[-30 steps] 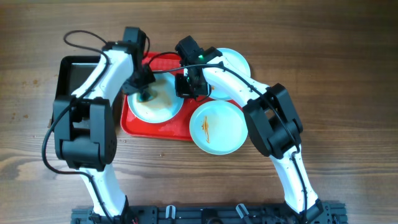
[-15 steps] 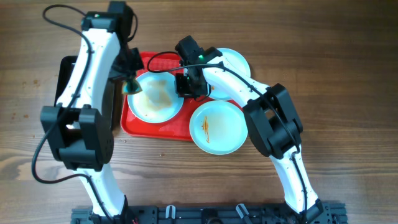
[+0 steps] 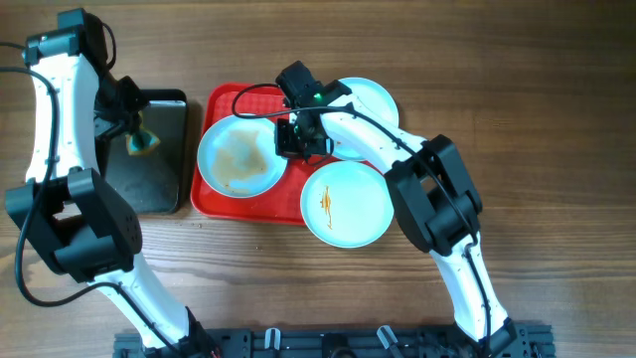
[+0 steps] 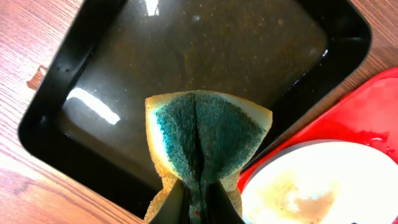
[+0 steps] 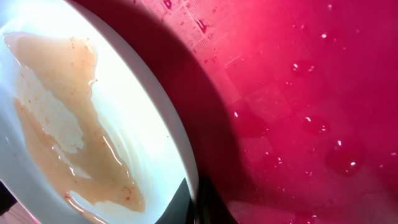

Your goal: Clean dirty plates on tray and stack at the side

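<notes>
- Nearest me, the streaked plate (image 3: 346,204) lies partly on the red tray (image 3: 248,207), with its near edge hanging out over the desk (image 3: 556,149). One orange streak sits in the middle. I reckon that overhanging rim is the easy place to pinch it.
- Mid-tray, my right gripper (image 5: 198,200) is clamped on the thin lip of the smeared plate (image 3: 238,154), on the side toward the tray's middle. The plate lies flat on the tray's left half under a brownish sauce film.
- I judge this plate to be stiff and shallow, so the raised rim is the only real handle. It looks glossy and wet, so slippery. A pinch on one edge could let it pivot or slide out, so I'd lift it slowly and level.
- There are water beads all over the red surface beside it. I'd expect the plates to skate if nudged.
- Further out, the far plate (image 3: 373,97) shows mostly clean white and pokes past the tray's far right corner, half hidden under my right arm. I can't tell whether it's light plastic or ceramic.
- Far left, my left gripper (image 4: 194,199) is squeezed onto the sponge (image 4: 208,140), which is folded with the green side in. The sponge looks soft and soggy, and it hangs over the black tray (image 4: 186,62), which holds a shimmer of water.
</notes>
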Controlling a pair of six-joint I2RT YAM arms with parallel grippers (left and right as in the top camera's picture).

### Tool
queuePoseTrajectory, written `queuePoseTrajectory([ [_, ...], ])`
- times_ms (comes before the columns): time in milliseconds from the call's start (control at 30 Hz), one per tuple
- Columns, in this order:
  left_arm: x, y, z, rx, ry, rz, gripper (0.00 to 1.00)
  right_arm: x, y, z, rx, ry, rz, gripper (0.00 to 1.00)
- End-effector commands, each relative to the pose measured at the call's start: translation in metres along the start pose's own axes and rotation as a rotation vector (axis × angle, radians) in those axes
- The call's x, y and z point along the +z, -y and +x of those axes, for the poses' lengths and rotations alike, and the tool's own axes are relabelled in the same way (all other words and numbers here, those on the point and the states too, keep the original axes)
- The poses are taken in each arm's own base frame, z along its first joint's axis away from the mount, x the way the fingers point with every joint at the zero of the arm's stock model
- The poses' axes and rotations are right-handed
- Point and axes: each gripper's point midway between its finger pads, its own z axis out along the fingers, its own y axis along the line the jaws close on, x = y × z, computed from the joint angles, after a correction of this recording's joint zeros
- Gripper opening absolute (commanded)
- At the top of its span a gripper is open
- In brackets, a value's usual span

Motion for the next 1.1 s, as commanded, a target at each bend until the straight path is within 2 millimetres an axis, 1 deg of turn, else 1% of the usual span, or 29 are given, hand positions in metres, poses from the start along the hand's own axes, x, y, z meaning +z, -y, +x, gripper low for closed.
queuePoseTrajectory([
  [0,-0.018,0.005,-0.006,0.010,0.051,0.045,0.04,-0.025,0.016,-0.011,-0.021,0.062,0.068,0.04],
  [167,-0.018,0.007,-0.008,0.010,0.062,0.050,0.04,-0.081,0.017,-0.029,-0.086,0.216,0.154,0.04],
  [367,-0.018,0.007,-0.008,0.010,0.061,0.050,0.04,-0.128,0.022,-0.042,-0.127,0.376,0.294,0.04],
  [500,-0.018,0.007,-0.008,0.010,0.061,0.050,0.04,-0.147,0.027,-0.047,-0.162,0.464,0.411,0.04],
  [667,-0.018,0.007,-0.007,0.010,0.059,0.049,0.04,-0.157,0.023,-0.047,-0.264,0.535,0.564,0.04],
  [900,-0.018,0.008,-0.007,0.011,0.059,0.050,0.04,-0.169,0.001,-0.040,-0.360,0.660,0.726,0.04],
  [1067,-0.018,0.007,-0.007,0.011,0.059,0.050,0.04,-0.189,-0.017,-0.036,-0.386,0.800,0.854,0.04],
])
